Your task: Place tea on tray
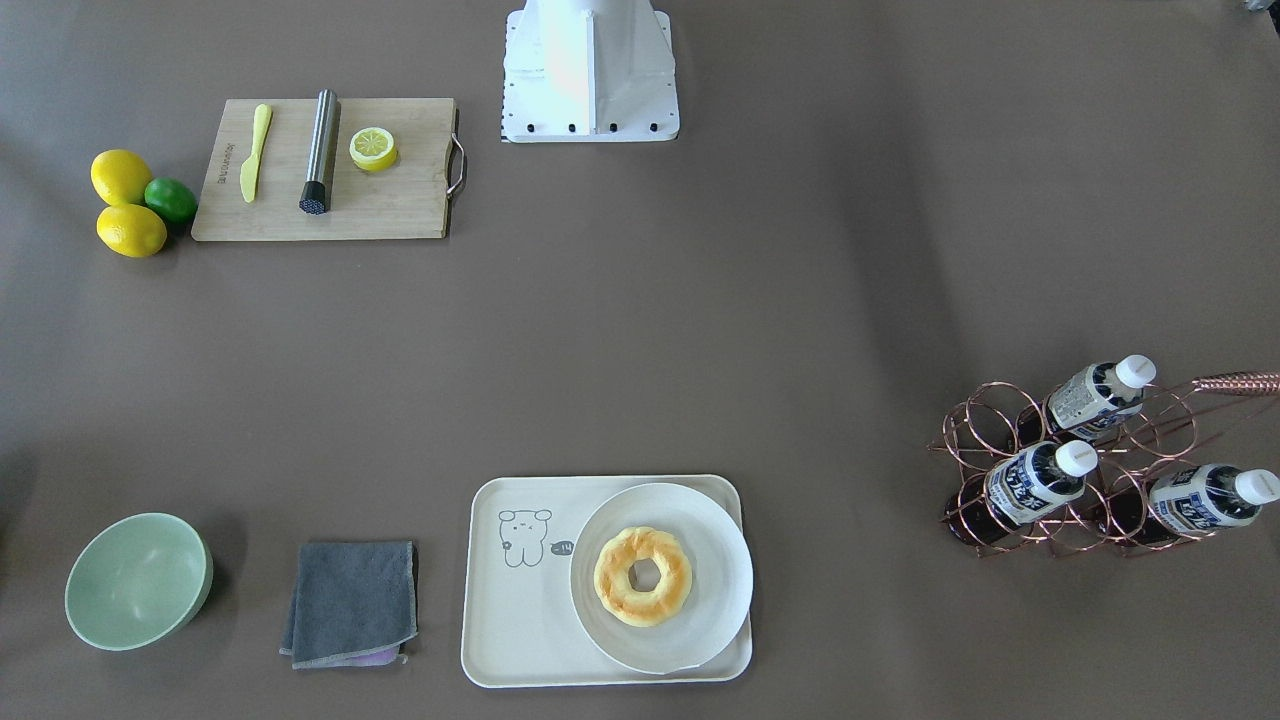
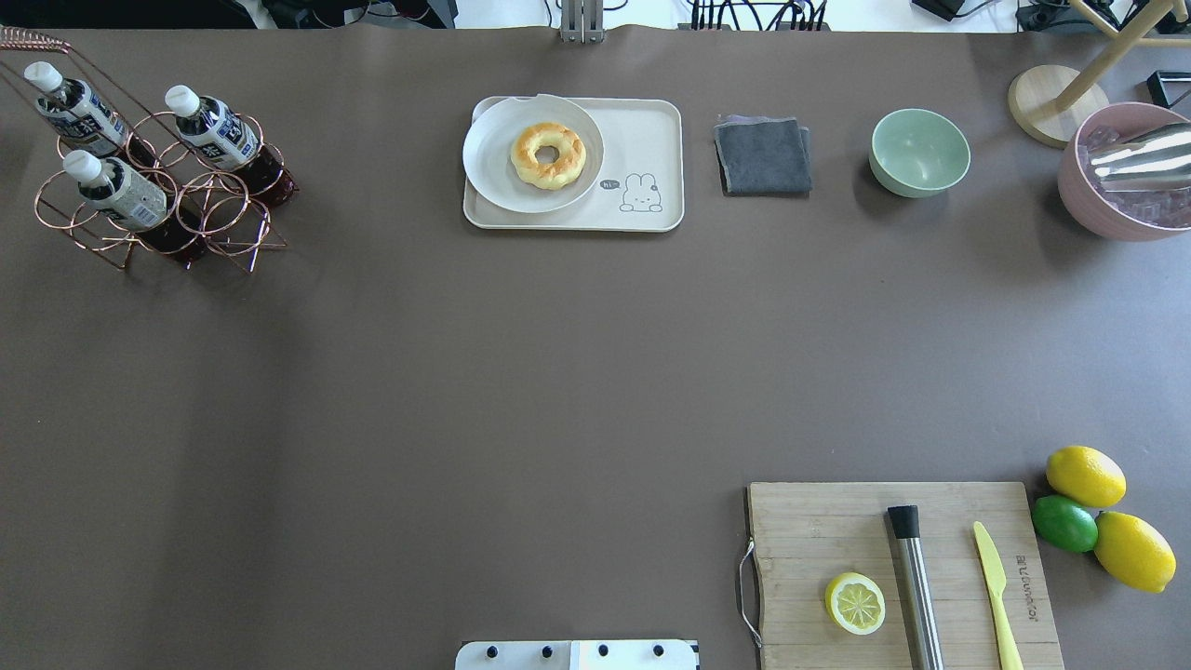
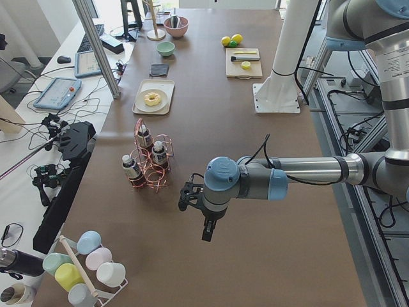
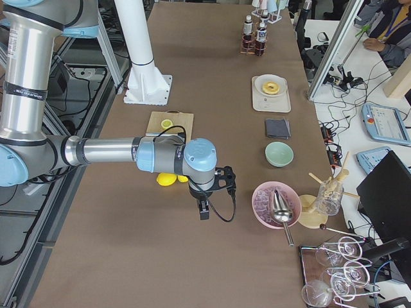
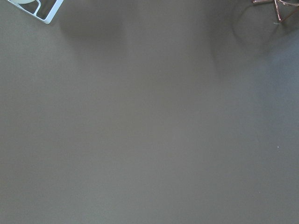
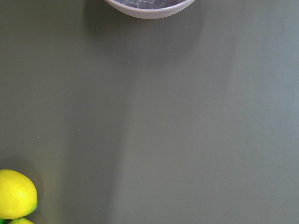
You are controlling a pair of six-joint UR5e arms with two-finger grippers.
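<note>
The tea bottles [image 1: 1038, 482] are three small bottles that look the same. Each has a dark brown drink inside, a white cap and a white and blue label. All three stand upright in a copper wire rack [image 1: 1235, 381] at the robot's left end of the table [image 1: 700, 330]. None of them is on the tray.

The tray [image 1: 520, 640] is cream white and has a little drawn animal [image 1: 524, 538] on it. It lies at the far edge of the table from the robot, well apart from the rack. A round white plate [image 1: 720, 570] sits on the tray, and a donut [image 1: 610, 580] sits on the plate.

Beside the tray lies a folded grey cloth [image 1: 352, 600], and past that stands a green bowl [image 1: 138, 580]. A pink bowl [image 2: 1117, 186] with ice and a metal scoop stands at the table's right end.

Near the robot's right side is a wooden board [image 1: 400, 200]. On it lie a lemon half [image 1: 373, 148], a metal stick [image 1: 321, 150] and a yellow knife [image 1: 256, 152]. Two lemons [image 1: 121, 176] and a lime [image 1: 171, 199] lie just beside the board.

The left fingers [image 3: 207, 230] hang over bare table near the rack. The right fingers [image 4: 203, 209] hang over bare table between the lemons and the pink bowl. Neither has hold of anything. They show only from the side, so I cannot tell how far open they are.
</note>
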